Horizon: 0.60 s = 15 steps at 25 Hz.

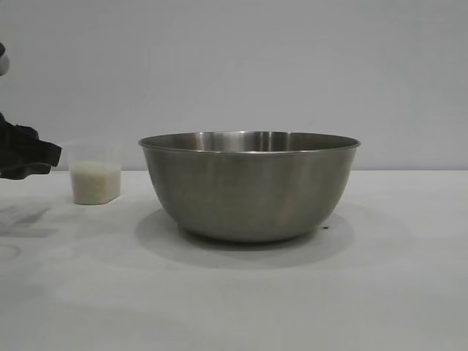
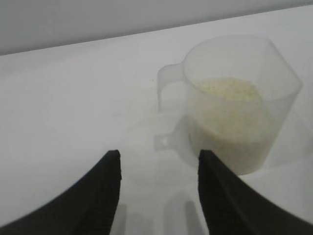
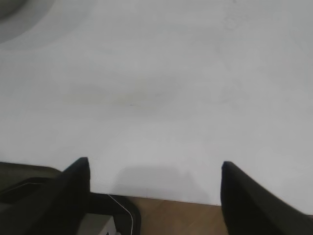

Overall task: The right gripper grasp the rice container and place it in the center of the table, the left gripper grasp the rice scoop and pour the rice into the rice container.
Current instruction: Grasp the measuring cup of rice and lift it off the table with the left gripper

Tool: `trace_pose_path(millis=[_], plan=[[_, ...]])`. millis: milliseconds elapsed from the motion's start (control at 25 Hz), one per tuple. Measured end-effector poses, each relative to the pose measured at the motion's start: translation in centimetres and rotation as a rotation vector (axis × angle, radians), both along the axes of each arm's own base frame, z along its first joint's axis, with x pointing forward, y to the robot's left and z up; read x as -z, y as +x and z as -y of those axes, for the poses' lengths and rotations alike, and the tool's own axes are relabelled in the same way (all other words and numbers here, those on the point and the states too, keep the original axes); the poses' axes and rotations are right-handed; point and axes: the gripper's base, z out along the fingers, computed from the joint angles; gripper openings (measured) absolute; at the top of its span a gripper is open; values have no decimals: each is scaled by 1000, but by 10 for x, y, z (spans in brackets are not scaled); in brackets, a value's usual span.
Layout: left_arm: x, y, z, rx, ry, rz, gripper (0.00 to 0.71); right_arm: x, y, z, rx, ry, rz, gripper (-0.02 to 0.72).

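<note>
The rice container, a large steel bowl, stands upright in the middle of the table. To its left stands the rice scoop, a clear plastic cup about half full of white rice. At the far left edge my left gripper hovers beside the scoop. The left wrist view shows that gripper open and empty, with the rice scoop and its handle just ahead of the fingertips. My right gripper is open and empty over the table's edge, out of the exterior view.
Beyond the table's edge under the right gripper lie wooden floor and a dark object with a thin white cable. A plain wall rises behind the table. Bare table surface lies in front of and to the right of the bowl.
</note>
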Motion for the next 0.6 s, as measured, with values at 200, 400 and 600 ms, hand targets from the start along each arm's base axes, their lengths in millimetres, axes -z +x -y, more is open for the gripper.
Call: trace_pose_path(millis=[200,400,600], plan=[[0,13,0,-4,-5,25,221,0,0,0,0,0,0,505],[3,21,-4,5,1,9,272,0,0,0,0,0,0,505],[5,23,-8,5,3,0,270,0,0,0,0,0,0,505]])
